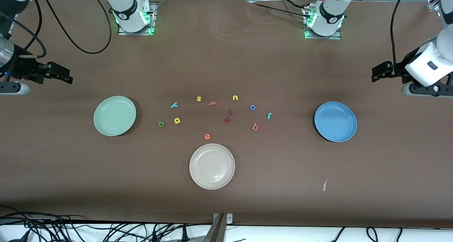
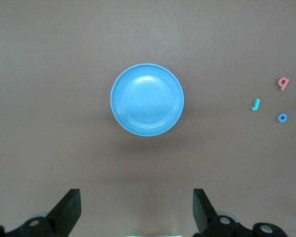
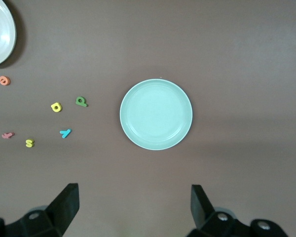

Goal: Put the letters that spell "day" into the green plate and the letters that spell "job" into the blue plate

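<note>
Letters for "day" lie loose on the brown table (image 1: 226, 206) beside the green plate (image 1: 114, 115), toward the right arm's end: the dark green d (image 1: 161, 124) closest to the plate, the yellow a (image 1: 177, 120) just beside it, and the teal y (image 1: 174, 105) farther from the front camera than both. The letters for "job" sit nearer the blue plate (image 1: 335, 121), toward the left arm's end — the blue o (image 1: 252, 107) farthest from the front camera, the teal j (image 1: 269, 115) beside it and closest to the plate, the pinkish-red b (image 1: 255, 127) nearest the camera. Between the two groups are a yellow s (image 1: 199, 99), a yellow u (image 1: 235, 98), a pink letter (image 1: 212, 103), two dark red letters (image 1: 228, 116) and an orange e (image 1: 207, 136), with a cream-white plate (image 1: 212, 166) nearer the camera than all of them. Both coloured plates hold nothing. The left gripper (image 2: 137, 210) is moving, up in the air at its end of the table, fingers spread wide, its wrist view looking down on the blue plate; the right gripper (image 3: 135, 207) is moving likewise at its own end — fingers spread, nothing between them, the green plate below in its wrist view.
</note>
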Available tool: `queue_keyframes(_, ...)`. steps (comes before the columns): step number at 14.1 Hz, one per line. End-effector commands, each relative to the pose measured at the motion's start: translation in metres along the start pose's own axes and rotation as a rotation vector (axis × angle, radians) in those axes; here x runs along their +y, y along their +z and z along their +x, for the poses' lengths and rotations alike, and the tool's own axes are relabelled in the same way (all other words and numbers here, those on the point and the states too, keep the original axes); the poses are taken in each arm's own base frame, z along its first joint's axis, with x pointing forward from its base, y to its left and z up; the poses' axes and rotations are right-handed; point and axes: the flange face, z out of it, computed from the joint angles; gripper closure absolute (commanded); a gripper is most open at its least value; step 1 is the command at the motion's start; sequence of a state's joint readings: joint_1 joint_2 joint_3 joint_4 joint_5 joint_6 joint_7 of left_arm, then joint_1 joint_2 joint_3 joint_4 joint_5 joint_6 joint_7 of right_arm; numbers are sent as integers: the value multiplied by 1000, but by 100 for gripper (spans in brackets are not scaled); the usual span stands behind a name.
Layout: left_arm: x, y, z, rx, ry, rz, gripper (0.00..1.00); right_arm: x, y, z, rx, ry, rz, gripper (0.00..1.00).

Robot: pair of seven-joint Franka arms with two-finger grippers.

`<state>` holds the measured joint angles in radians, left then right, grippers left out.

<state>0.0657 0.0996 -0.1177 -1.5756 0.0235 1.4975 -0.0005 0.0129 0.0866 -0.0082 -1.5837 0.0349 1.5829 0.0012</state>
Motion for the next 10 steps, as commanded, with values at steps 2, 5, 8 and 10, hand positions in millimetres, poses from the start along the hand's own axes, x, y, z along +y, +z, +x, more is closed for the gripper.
queue_keyframes(2,47,58,35,-113,69,-43,0,-23,40,11,-73,-33,0,0)
queue_keyframes(5,106,97,60,-102,136,-94,0,-44,89,36,-90,-43,-10,0)
queue_keyframes(8,172,141,75,-89,118,-101,0,-81,145,46,-2,62,-16,0)
queue_keyframes(10,215,174,81,-76,117,-96,0,-107,188,51,64,145,-14,0)
